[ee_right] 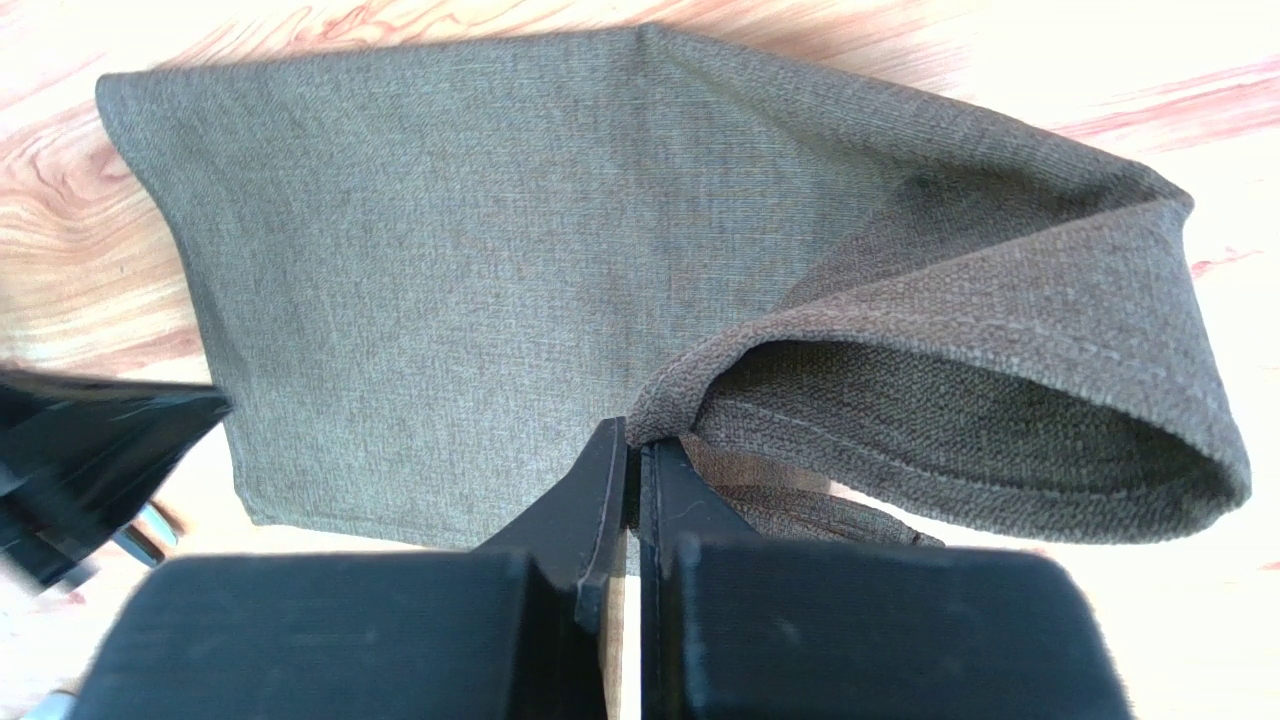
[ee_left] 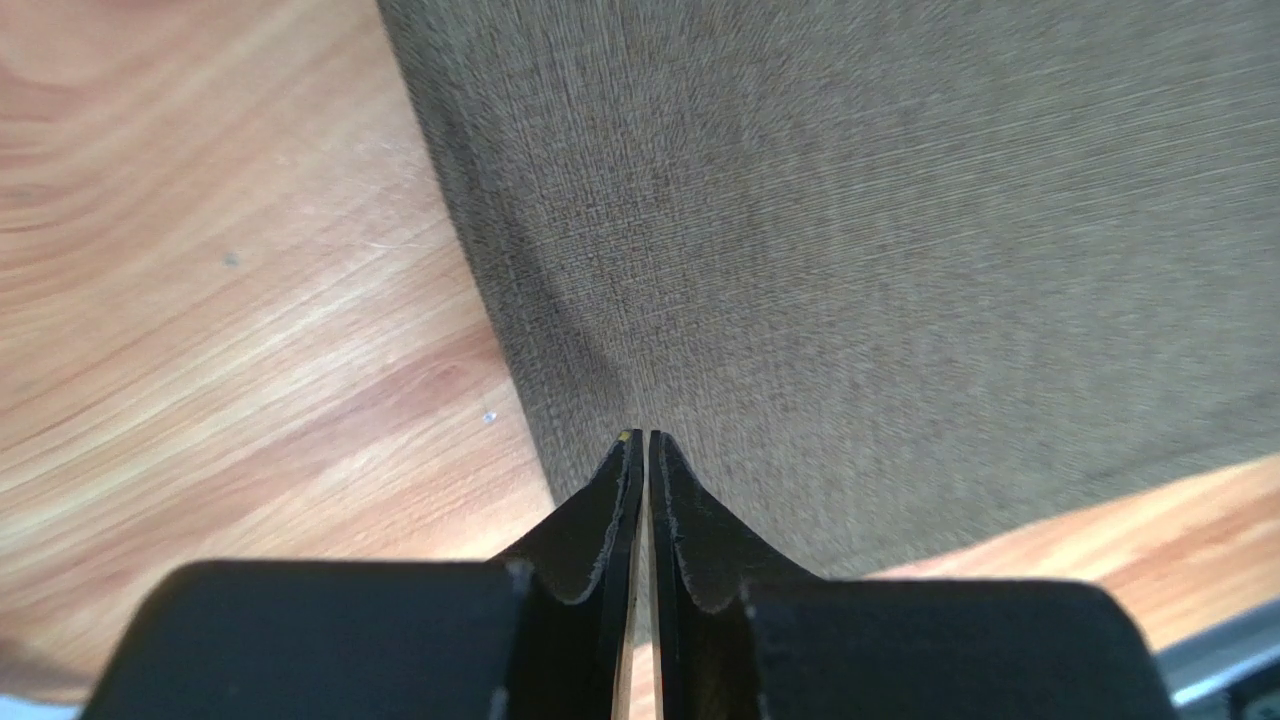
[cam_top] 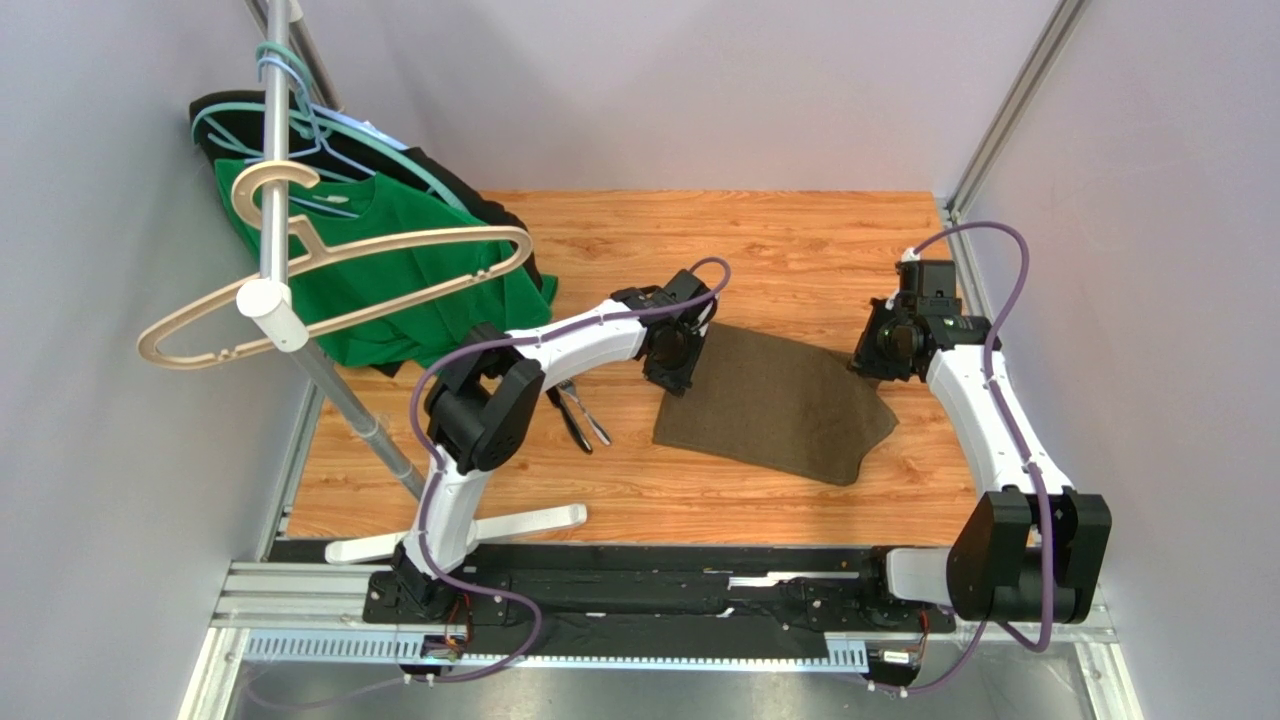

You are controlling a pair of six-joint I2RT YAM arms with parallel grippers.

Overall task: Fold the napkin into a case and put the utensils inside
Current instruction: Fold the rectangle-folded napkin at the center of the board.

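The olive-brown napkin [cam_top: 774,402] lies spread on the wooden table, slanting from far left to near right. At its far left corner my left gripper [cam_top: 672,365] points down. In the left wrist view its jaws [ee_left: 648,438] are pressed together on the cloth [ee_left: 902,225], which creases up toward the tips. My right gripper [cam_top: 876,357] is shut on the far right corner. The right wrist view shows that corner [ee_right: 962,375] lifted and curled over in a loop at the tips [ee_right: 634,435]. The dark-handled utensils [cam_top: 579,417] lie on the wood left of the napkin, under the left forearm.
A clothes rack pole [cam_top: 278,180] stands at the left with a green shirt [cam_top: 406,255], a black garment [cam_top: 451,183] and a beige hanger [cam_top: 331,285]. The rack's white foot [cam_top: 466,528] rests near the table's front edge. Walls close in both sides.
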